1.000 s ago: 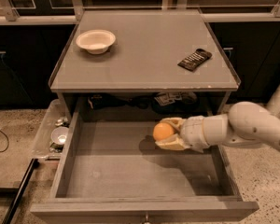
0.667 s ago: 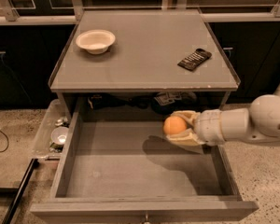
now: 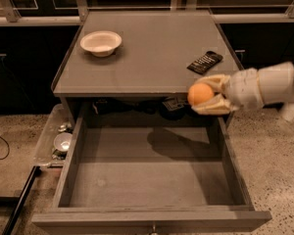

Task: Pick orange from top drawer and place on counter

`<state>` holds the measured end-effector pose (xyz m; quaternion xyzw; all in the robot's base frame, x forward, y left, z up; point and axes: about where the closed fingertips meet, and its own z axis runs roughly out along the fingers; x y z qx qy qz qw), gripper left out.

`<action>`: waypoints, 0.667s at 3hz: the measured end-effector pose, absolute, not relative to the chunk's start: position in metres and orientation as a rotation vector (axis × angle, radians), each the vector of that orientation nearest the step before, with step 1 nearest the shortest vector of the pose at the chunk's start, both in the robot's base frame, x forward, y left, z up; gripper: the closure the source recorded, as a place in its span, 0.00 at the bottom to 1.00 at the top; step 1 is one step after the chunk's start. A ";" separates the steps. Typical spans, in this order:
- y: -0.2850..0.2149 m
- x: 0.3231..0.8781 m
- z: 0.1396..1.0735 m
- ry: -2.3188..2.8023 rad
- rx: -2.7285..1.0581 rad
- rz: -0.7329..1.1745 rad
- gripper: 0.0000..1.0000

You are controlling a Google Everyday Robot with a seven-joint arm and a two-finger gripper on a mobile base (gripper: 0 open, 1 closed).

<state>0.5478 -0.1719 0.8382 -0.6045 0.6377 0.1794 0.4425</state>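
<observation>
So in the one camera view, the arm has come up a good bit compared to a second ago. The orange (image 3: 201,94) was down inside the top drawer (image 3: 147,180), below the desk (image 3: 152,53). Now it sits right at the desk's front edge, near the front-right corner. The pincer (image 3: 198,96) is clamped on the orange, one finger over the top and one under, reaching in from the desk's right side.

The drawer hangs open below the desk's front edge with nothing in it, just the arm's shadow on the bottom. That means the pick is basically done and only the placing is left. The orange looks clear of the drawer, but it isn't over the desk surface yet.

On the desk, a white bowl (image 3: 101,42) sits back-left and a dark remote-looking thing (image 3: 205,61) sits near the right edge, close to the pincer. It'll probably want to steer left of that one when setting down.
</observation>
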 end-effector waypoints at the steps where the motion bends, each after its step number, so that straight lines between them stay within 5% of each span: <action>1: -0.162 0.564 0.877 1.507 -1.563 0.497 1.00; 2: -0.161 0.565 0.888 1.486 -1.572 0.487 1.00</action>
